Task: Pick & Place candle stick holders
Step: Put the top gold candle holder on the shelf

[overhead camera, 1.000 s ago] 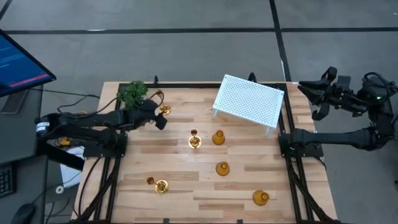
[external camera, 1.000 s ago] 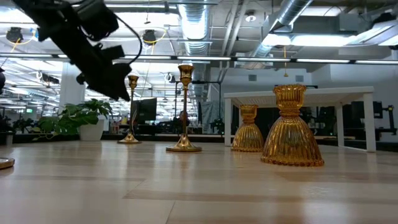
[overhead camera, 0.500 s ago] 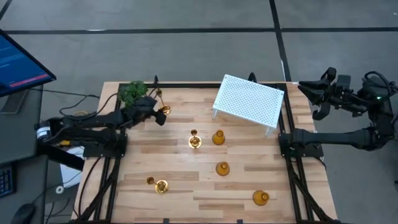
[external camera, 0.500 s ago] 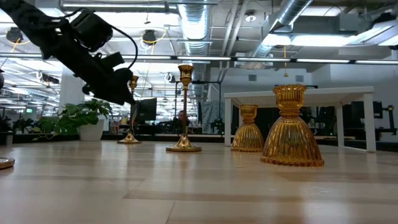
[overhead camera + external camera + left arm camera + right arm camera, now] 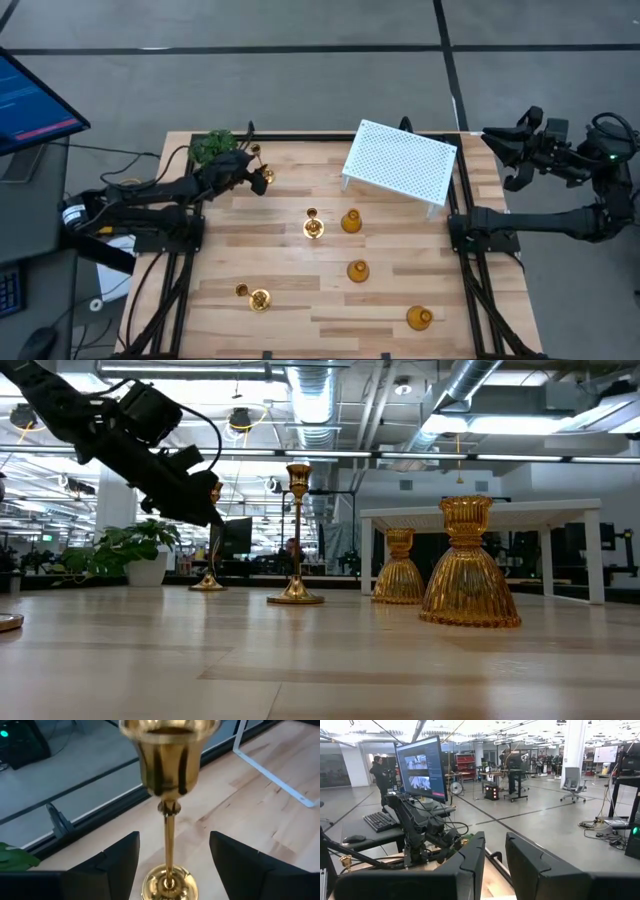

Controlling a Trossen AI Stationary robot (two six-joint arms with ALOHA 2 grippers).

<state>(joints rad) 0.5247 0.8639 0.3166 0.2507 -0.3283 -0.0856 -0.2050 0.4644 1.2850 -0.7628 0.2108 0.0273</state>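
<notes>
Candle stick holders lie scattered over the pale wooden slat table (image 5: 300,320), and the one in hand is a tall, thin-stemmed polished brass stick (image 5: 169,820) standing at the upper left of the high view, just beside the green leafy plant (image 5: 208,146). In the left wrist view the left gripper (image 5: 172,855) has its two dark fingers apart, one on each side of the slender stem, with a gap showing on both sides; nothing is clamped. By my reading this is the approach to a grasp. The next move calls for closing squarely on the stem, low enough that the flared cup does not tip the piece over.

A second tall brass stick (image 5: 313,226) stands near the table's middle, with a squat amber-orange ribbed bulb holder (image 5: 351,221) just to its right. Two more amber bulbs (image 5: 357,270) (image 5: 419,318) sit lower in the frame, and a third brass stick (image 5: 259,298) is at lower left. The brass is smooth and mirror-bright, with round bases; the bulbs look like fluted glass and likely heavier.

A white perforated metal stand (image 5: 400,163) sits at upper right of the table. The right gripper (image 5: 492,142) waits off the table's right edge, its fingers slightly apart around nothing.
</notes>
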